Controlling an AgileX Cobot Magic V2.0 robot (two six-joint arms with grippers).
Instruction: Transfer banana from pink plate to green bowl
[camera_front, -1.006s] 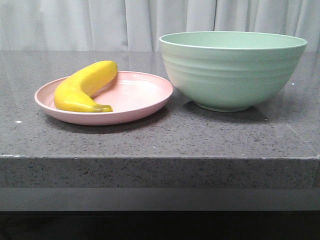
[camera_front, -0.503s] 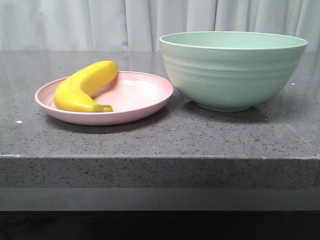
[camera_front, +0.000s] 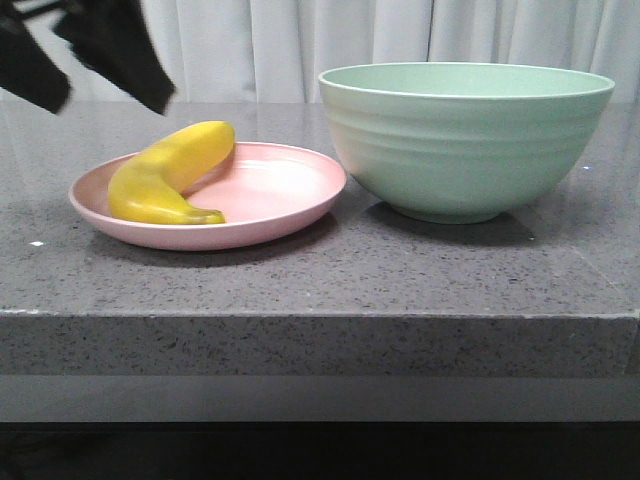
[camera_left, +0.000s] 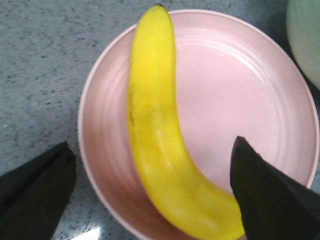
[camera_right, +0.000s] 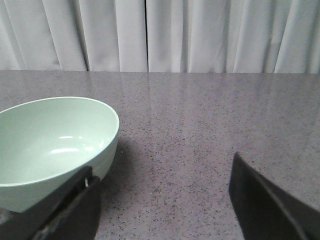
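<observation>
The yellow banana (camera_front: 170, 172) lies on the left half of the pink plate (camera_front: 280, 190), left of the green bowl (camera_front: 465, 140). My left gripper (camera_front: 88, 62) is open, high above the plate's left side, its black fingers at the top left of the front view. In the left wrist view the banana (camera_left: 160, 135) lies lengthwise between the spread fingers (camera_left: 260, 195) on the plate (camera_left: 240, 85). My right gripper (camera_right: 162, 200) is open and empty over bare counter beside the bowl (camera_right: 50, 145); it does not show in the front view.
Grey speckled stone counter (camera_front: 400, 270) with its front edge close below the plate and bowl. White curtain (camera_front: 300, 40) behind. A corner of the bowl (camera_left: 305, 40) shows in the left wrist view.
My left gripper has come into the front view at the top left, above the plate. Banana, plate and bowl have not moved.
</observation>
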